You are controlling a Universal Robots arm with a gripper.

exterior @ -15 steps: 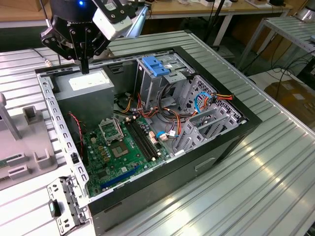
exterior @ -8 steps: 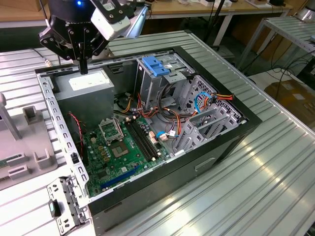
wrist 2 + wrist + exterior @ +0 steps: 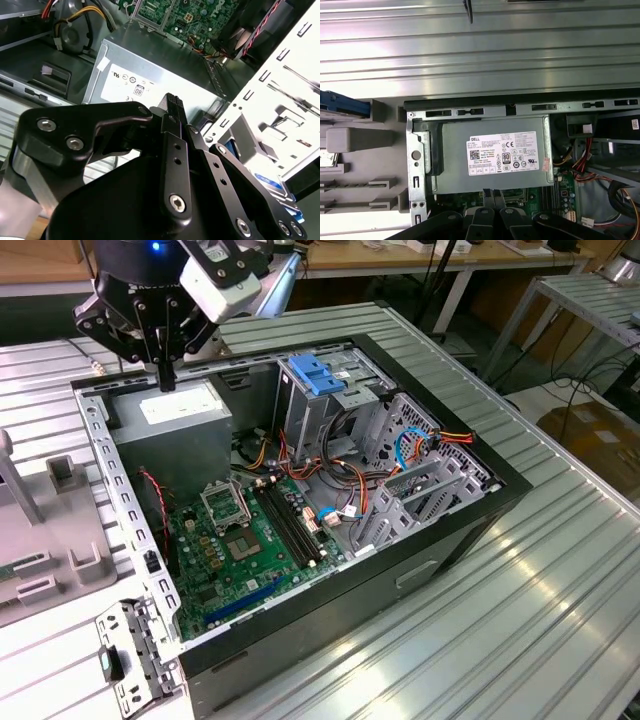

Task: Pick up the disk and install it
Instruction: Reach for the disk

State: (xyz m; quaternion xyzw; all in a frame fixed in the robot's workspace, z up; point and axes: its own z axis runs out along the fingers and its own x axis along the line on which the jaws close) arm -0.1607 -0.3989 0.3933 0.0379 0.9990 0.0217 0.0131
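The disk [image 3: 342,107] lies outside the computer. In the first wrist view its blue carrier edge shows on the grey holder rack [image 3: 355,137] that stands just beside the open case [image 3: 430,530], apart from me and untouched. I hold nothing. My gripper [image 3: 165,378] hangs with its fingers pressed together, nothing between them. It is above the power supply [image 3: 175,420] at the case's corner, on the exterior view's left. In the second wrist view the fingertip [image 3: 172,101] points down at the supply's labelled top without touching it.

Farther into the case, the drive cage with the shorter blue bracket [image 3: 315,375] stands upright past the power supply, and the motherboard [image 3: 235,540] lies on the floor of the case among orange and red cables. I cannot tell which bay is meant for the disk.

As I judge it, the task is at its start: the disk is not picked up and nothing is installed, so both the grasp and the fitting are left.
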